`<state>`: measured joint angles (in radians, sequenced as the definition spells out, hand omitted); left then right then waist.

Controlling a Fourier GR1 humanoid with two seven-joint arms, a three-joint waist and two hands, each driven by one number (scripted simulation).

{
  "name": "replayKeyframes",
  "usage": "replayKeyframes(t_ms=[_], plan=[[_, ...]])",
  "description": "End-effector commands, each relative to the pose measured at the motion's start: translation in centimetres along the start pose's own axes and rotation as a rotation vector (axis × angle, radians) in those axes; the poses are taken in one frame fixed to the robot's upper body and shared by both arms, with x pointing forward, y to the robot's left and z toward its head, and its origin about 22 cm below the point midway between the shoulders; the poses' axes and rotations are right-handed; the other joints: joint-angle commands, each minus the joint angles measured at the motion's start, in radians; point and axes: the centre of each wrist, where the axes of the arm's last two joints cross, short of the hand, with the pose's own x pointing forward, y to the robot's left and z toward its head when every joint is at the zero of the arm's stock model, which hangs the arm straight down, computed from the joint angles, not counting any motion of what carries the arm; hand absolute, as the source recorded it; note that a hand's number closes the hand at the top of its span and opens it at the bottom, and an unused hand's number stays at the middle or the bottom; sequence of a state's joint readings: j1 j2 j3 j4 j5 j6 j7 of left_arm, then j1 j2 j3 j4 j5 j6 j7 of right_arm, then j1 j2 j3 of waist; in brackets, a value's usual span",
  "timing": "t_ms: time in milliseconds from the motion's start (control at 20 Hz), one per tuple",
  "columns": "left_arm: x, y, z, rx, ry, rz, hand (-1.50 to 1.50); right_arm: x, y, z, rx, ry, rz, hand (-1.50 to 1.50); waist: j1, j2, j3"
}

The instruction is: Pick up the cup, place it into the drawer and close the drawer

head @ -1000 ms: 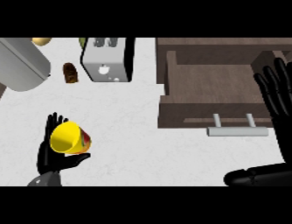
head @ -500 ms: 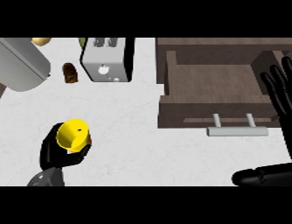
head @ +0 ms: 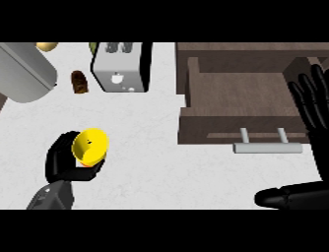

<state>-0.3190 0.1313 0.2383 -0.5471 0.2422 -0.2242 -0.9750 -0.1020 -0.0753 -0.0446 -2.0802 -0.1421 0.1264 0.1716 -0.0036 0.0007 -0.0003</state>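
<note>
- The robot's left hand has its fingers curled round a yellow cup at about eight o'clock in the head view, over the pale counter.
- The cup lies tilted in the grasp, its long axis leaning toward one o'clock and its open yellow mouth turned to the camera; whether it is clear of the counter top cannot be told from this angle.
- The open wooden drawer sits at about two o'clock from the cup, well apart from it, its metal handle facing the robot.
- The right hand shows at the right edge, fingers straight and spread, upright beside the drawer's right wall and holding nothing; it is resting.
- By judgement, the carry to the drawer is the step in hand, and the left hand must travel up and to the right across the counter and over the drawer's near wall.
- The right hand is far nearer the drawer front, and looks the likelier one to push it closed.
- A toaster stands at twelve o'clock, beyond the likely path.
</note>
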Motion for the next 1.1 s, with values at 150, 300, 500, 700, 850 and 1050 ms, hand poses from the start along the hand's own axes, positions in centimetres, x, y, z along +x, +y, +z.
replayKeyframes(t_ms=[150, 300, 500, 700, 850, 1050], plan=[[1.2, -2.3, -3.2, -0.067, -0.138, 0.057, 1.50, 1.7, -1.5, -1.0, -0.010, 0.010, 0.007, -1.50, 0.005, -0.002, 0.000], [2.4, -2.6, -3.6, -0.133, -0.172, 0.104, 1.50, 1.0, -0.5, -0.2, -0.009, 0.018, -0.006, -1.50, 0.010, -0.005, 0.001], [5.0, -4.5, -5.0, -0.227, -0.164, 0.079, 1.50, 0.7, -0.4, 0.2, -0.020, 0.006, 0.006, -1.50, 0.012, -0.006, 0.002], [7.0, -9.5, -5.2, -0.294, -0.175, 0.113, 1.50, 0.3, -1.0, 0.4, -0.007, 0.031, 0.010, -1.50, 0.013, -0.006, 0.002], [10.1, -11.6, -8.9, -0.320, -0.169, 0.131, 1.50, 1.1, -3.0, 0.2, -0.021, 0.021, 0.002, -1.50, 0.005, -0.004, 0.001], [12.8, -14.6, -7.6, -0.322, -0.174, 0.142, 1.50, -0.8, -0.4, 2.1, -0.015, 0.007, 0.009, -1.50, 0.005, -0.004, 0.001]])
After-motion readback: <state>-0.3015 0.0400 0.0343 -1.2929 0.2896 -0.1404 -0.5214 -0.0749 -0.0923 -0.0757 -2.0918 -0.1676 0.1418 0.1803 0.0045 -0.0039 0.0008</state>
